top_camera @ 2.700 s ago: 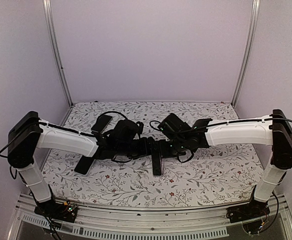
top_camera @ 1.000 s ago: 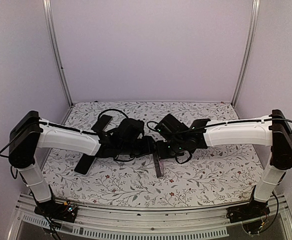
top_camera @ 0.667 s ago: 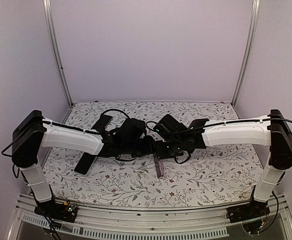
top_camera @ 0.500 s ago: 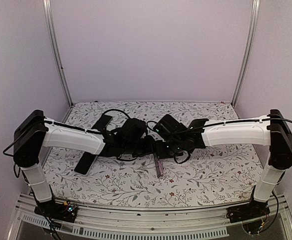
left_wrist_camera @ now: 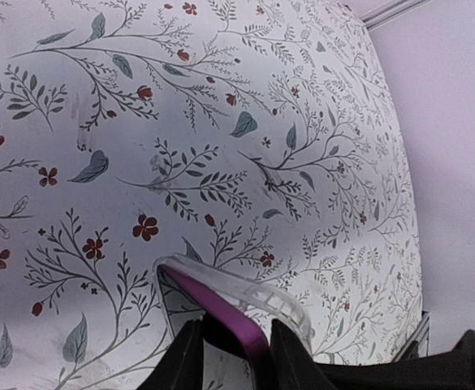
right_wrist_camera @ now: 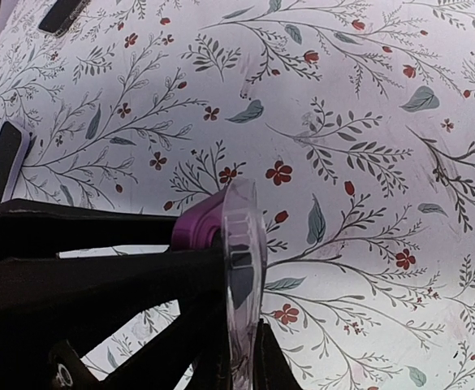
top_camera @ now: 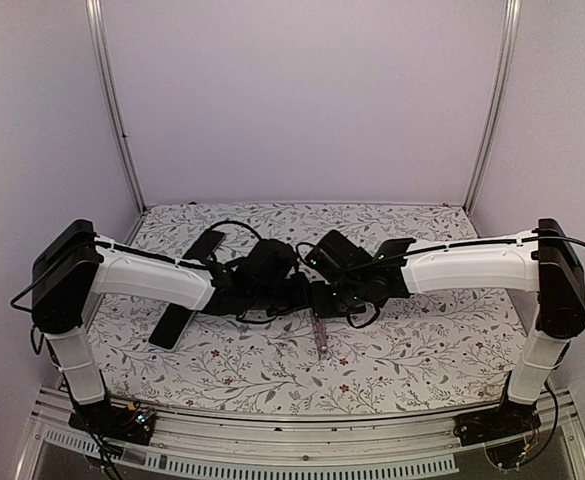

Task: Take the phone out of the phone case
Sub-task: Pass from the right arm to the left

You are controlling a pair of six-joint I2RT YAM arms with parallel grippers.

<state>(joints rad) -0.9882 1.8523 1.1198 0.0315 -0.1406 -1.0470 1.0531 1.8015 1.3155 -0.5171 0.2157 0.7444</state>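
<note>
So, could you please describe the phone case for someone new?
At the middle of the floral table, the left gripper meets the right gripper. The phone case is held edge-on between them: clear with purple inside, unlike the black phones lying flat.

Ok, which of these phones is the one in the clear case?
The purple-edged phone held up at centre, with the clear phone case on it. The black phones lie flat and bare on the table.

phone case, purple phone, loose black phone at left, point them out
phone case (right_wrist_camera: 243,236): right wrist view, clear rim
purple phone (left_wrist_camera: 221,313): left wrist view, purple edge
black phone (top_camera: 171,326): top view, its middle
</note>
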